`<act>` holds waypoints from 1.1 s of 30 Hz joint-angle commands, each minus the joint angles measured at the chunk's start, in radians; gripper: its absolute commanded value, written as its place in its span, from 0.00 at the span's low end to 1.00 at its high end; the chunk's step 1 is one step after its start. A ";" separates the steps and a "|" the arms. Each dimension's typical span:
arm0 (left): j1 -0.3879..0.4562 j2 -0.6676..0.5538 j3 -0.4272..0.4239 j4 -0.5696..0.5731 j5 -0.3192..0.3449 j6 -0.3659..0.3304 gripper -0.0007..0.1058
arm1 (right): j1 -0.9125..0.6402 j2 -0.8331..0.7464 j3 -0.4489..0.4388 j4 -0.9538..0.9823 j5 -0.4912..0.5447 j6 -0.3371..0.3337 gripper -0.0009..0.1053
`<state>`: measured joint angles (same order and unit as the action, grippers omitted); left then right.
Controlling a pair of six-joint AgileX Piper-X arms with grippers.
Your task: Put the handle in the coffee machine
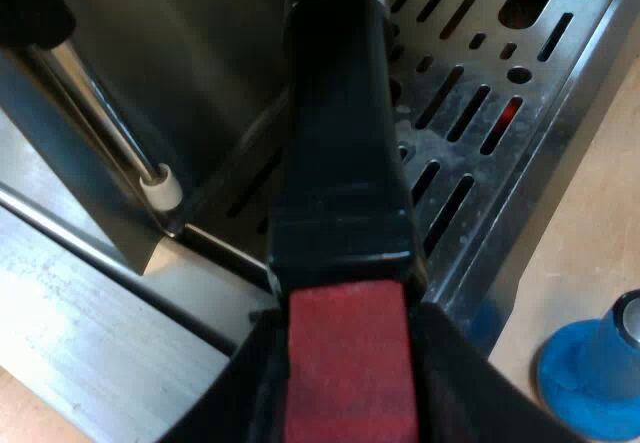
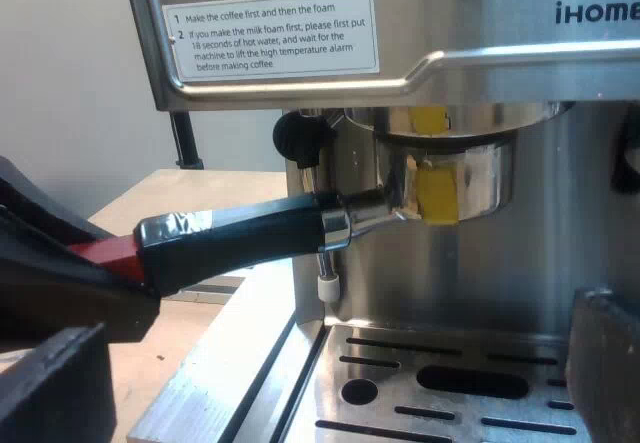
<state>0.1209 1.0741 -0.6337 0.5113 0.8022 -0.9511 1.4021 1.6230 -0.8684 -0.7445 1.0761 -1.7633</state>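
Holder (image 2: 440, 188) head sits up in the machine (image 2: 560, 63) front socket. Handle (image 2: 240, 238) runs out from it to the left gripper (image 1: 348, 393). Left fingers (image 1: 455, 383) are clamped on the handle's red end (image 1: 350, 343), one on each side. Drip tray (image 1: 480, 93) lies under and ahead of that grip. Blue tamper (image 1: 595, 383) stands on the table (image 1: 590, 213) near the tray's corner. Right gripper (image 2: 330, 383) is spread wide, holding and touching nothing, with the tray ahead of it and the holder above and ahead.

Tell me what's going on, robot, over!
Left gripper shut on handle, at its red end. Holder up under machine brew head. Right gripper open. Steam wand close behind handle.
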 commanded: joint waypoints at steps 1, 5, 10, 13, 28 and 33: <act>-0.001 -0.010 -0.013 -0.038 0.077 -0.009 0.01 | -0.003 -0.003 -0.003 -0.013 0.001 -0.012 0.88; -0.001 -0.010 -0.013 -0.038 0.078 0.001 0.01 | -0.003 -0.003 -0.003 -0.013 0.001 -0.012 0.88; -0.001 -0.010 -0.013 -0.038 0.087 0.001 0.01 | -0.003 -0.003 -0.003 -0.013 0.001 -0.012 0.88; -0.001 -0.010 -0.015 -0.038 0.091 -0.001 0.01 | -0.003 -0.003 -0.003 -0.013 0.001 -0.012 0.88; -0.001 -0.010 -0.015 -0.037 0.076 -0.001 0.01 | -0.003 -0.003 -0.003 -0.013 0.001 -0.012 0.88; -0.001 -0.010 -0.015 -0.037 0.076 -0.001 0.01 | -0.003 -0.003 -0.003 -0.013 0.001 -0.012 0.88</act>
<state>0.1202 1.0741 -0.6337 0.5091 0.8396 -0.9511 1.4021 1.6230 -0.8684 -0.7445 1.0761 -1.7633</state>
